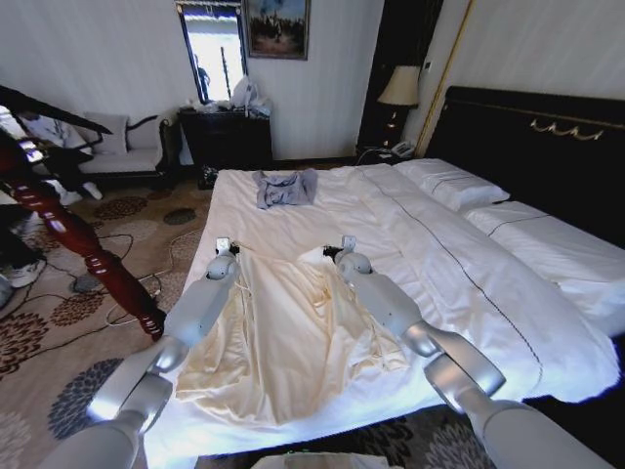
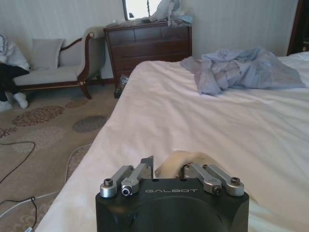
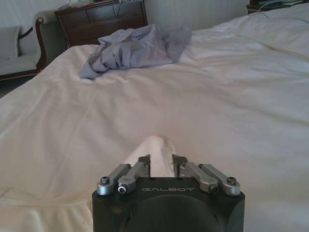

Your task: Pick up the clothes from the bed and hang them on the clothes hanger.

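Observation:
The clothes [image 1: 293,337], a long cream garment, lie spread flat on the near part of the bed [image 1: 420,254]. My left gripper [image 1: 225,247] sits at the garment's left shoulder and my right gripper [image 1: 342,250] at its right shoulder. In the left wrist view, the left gripper [image 2: 166,169] is opening to let go of a bunch of cream fabric [image 2: 181,159] between its fingers. The right gripper [image 3: 161,164] is opening to let go of a raised peak of the same fabric [image 3: 157,147]. A black clothes hanger [image 1: 49,109] shows at the far left, above the red post.
A small grey-blue garment [image 1: 285,188] lies farther up the bed. A dark red turned wooden post [image 1: 83,249] slants over the carpet to the left, with cables on the floor. A dresser [image 1: 225,137], a sofa [image 1: 122,156] and pillows [image 1: 459,186] lie beyond.

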Motion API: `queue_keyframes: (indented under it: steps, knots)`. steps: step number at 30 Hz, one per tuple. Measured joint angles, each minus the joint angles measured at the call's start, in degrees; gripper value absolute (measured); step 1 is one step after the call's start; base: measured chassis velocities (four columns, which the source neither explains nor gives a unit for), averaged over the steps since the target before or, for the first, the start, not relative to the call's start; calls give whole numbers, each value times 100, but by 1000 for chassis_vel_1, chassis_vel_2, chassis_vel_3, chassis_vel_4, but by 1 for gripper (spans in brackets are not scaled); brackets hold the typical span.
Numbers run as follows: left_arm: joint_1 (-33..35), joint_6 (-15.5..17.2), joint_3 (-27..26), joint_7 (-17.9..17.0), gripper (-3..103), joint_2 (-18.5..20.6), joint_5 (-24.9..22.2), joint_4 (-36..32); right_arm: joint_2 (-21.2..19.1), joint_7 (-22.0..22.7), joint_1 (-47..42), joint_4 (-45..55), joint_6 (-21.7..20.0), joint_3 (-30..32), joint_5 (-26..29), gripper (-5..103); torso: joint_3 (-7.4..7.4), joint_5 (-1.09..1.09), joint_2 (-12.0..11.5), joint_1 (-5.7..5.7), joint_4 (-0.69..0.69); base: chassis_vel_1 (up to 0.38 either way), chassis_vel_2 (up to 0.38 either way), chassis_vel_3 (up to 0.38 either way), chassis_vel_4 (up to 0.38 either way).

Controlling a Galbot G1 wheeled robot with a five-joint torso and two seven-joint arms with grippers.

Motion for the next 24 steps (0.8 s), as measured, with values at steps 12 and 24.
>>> queue_keyframes:
  steps: [12, 24]
  knots:
    - [562, 470, 102, -45, 75, 764, -470, -1359, -932, 383, -623, 1361, -225, 34, 425, 68, 0, 2, 0, 0, 1, 0, 0, 0, 0]
    - [1578, -1289, -245, 478, 100, 1436, -828, -2688, -2116, 285, -1668, 2874, 430, 805, 265, 100, 1, 0, 0, 0, 1, 0, 0, 0, 0]
